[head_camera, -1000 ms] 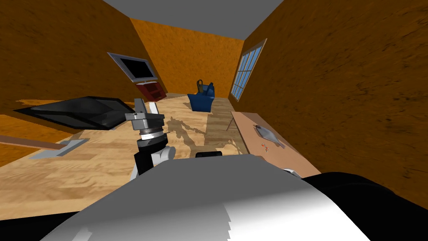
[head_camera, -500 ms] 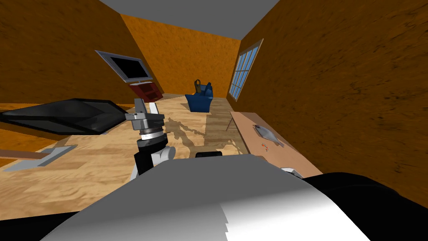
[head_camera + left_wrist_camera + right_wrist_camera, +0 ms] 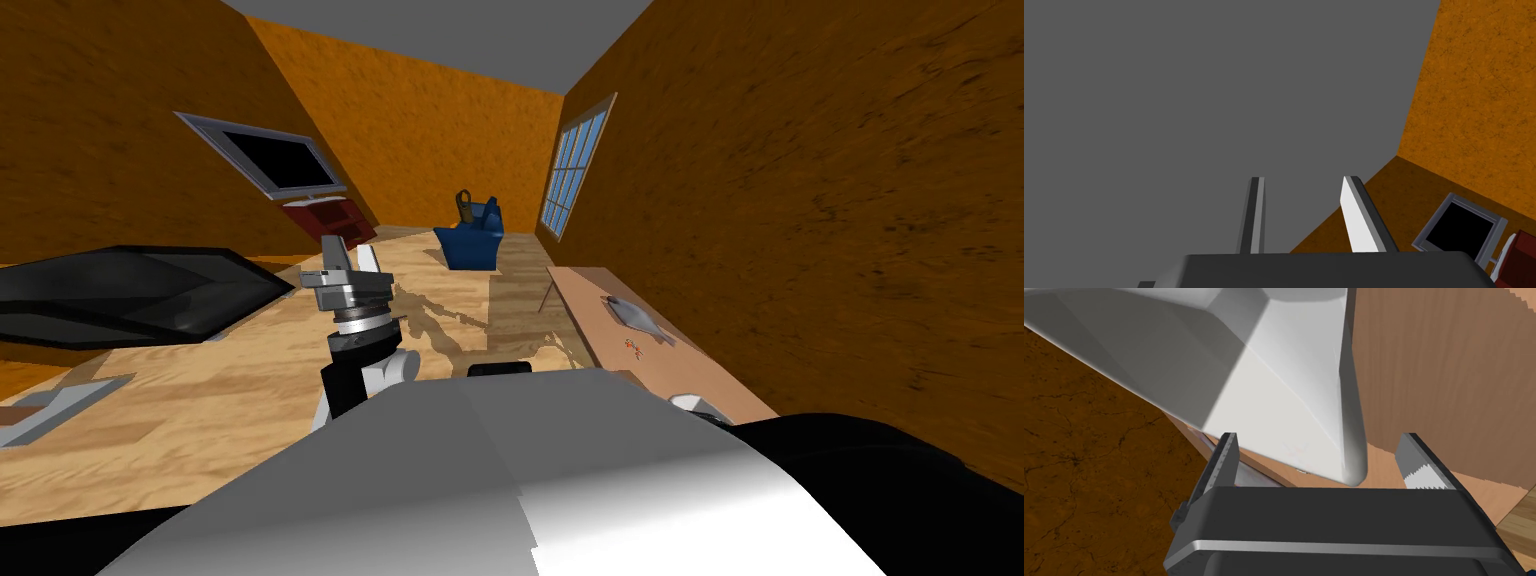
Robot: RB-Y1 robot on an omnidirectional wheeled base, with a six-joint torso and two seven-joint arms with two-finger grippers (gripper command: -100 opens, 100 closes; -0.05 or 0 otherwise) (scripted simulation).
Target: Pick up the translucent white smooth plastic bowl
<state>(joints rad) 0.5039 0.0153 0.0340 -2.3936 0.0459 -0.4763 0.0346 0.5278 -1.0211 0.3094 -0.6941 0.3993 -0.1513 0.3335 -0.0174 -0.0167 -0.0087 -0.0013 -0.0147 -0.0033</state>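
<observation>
White and smooth, the bowl (image 3: 1284, 388) lies at the brown table (image 3: 1449, 378), its rim between the right gripper's (image 3: 1318, 436) wide-open fingers, which grip nothing yet. The left gripper (image 3: 1303, 178) is raised, parted and empty. The reach looks done; closing and lifting remain.
</observation>
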